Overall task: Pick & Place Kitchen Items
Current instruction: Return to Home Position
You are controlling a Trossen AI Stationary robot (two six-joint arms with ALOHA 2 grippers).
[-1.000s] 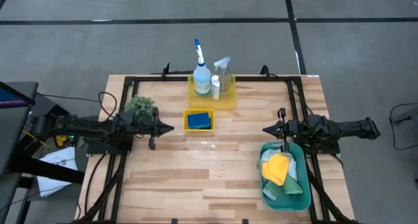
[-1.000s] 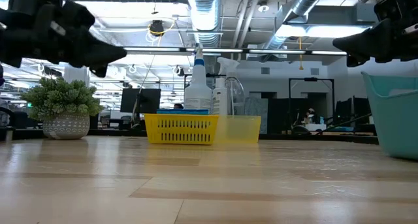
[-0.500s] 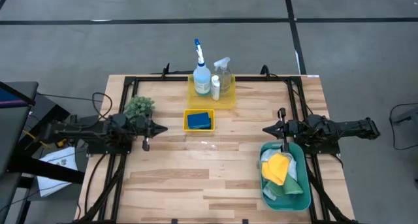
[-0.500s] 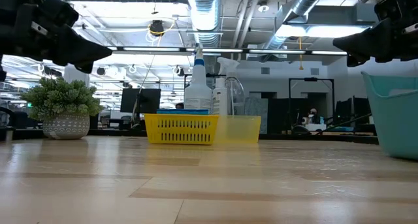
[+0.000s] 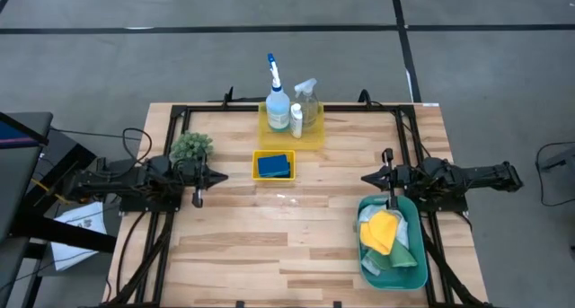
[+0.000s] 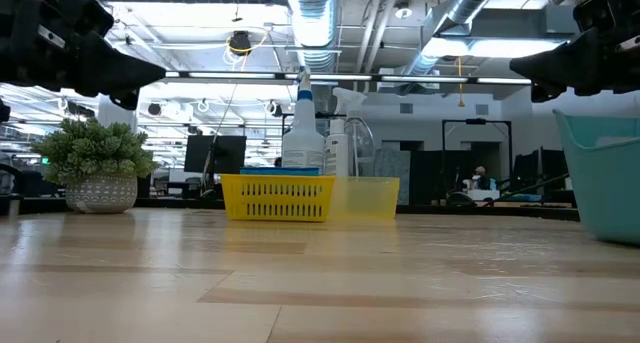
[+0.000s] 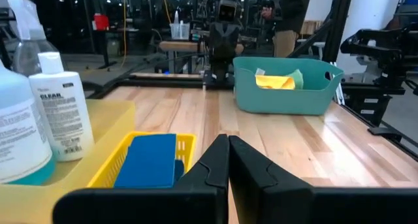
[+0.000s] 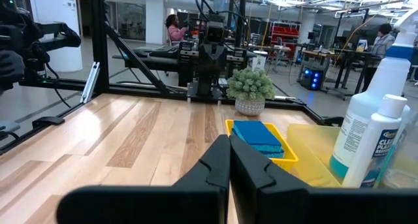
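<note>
A blue-white spray bottle (image 5: 276, 97), a clear spray bottle (image 5: 308, 96) and a small white bottle (image 5: 296, 118) stand upright in a yellow tray (image 5: 310, 139) at the table's far middle. Blue sponges (image 5: 274, 165) lie in a small yellow basket (image 5: 259, 155) in front of it. Yellow (image 5: 382, 229), white (image 5: 369, 215) and green (image 5: 396, 259) cloths lie in the teal bin (image 5: 408, 277) at the near right. My left gripper (image 5: 225, 175) is shut, level, left of the basket. My right gripper (image 5: 364, 177) is shut, level, above the bin's far end. Both hold nothing.
A small green plant in a pot (image 5: 191, 146) stands just beyond my left arm. A black frame (image 5: 287, 109) runs along the table's far and side edges. Bare wood (image 5: 269, 245) lies between the arms and toward the near edge.
My left gripper has drawn back toward the table's left edge, away from the basket, and its tip has come up a little until it points level. It has stayed shut.
</note>
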